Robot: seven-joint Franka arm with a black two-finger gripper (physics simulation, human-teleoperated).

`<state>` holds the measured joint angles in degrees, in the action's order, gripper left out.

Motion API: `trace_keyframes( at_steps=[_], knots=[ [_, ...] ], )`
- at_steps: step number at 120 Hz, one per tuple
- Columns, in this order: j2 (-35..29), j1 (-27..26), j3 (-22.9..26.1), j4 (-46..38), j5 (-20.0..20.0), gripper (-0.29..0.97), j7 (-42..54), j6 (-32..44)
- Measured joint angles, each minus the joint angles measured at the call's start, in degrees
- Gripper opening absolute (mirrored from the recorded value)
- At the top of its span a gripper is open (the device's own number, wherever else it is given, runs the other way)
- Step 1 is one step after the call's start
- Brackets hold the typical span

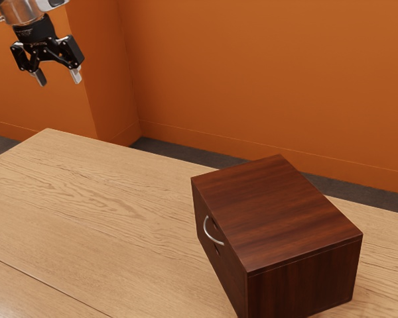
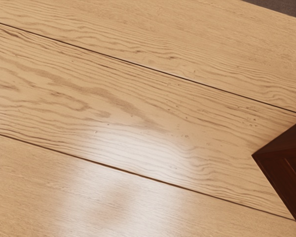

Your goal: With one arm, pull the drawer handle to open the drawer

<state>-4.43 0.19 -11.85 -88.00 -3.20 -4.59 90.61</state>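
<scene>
A dark wooden drawer box [image 1: 278, 232] stands on the light wooden table [image 1: 86, 212] toward the exterior view's right. Its front face, turned to the exterior view's left, carries a curved silver handle [image 1: 211, 232]. The drawer front sits flush with the box. My black gripper [image 1: 56, 75] hangs high at the upper left, far above the table and well away from the handle, with its two fingers spread open and nothing between them. In the wrist view a corner of the box [image 2: 286, 170] juts in over the table planks [image 2: 138, 118].
An orange wall [image 1: 265, 73] runs behind the table, with a strip of grey floor [image 1: 186, 152] at its base. Bare tabletop spreads between my gripper and the box.
</scene>
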Motion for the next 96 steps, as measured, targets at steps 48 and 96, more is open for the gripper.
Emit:
trace_keyframes(
  at_steps=[48, 96],
  knots=[
    [-3.92, -0.34, 9.69, 11.64, -0.25, 0.68, -4.55, -7.05],
    [-9.65, -0.04, 13.2, -17.14, -3.16, 0.66, -17.76, 0.37]
  ],
)
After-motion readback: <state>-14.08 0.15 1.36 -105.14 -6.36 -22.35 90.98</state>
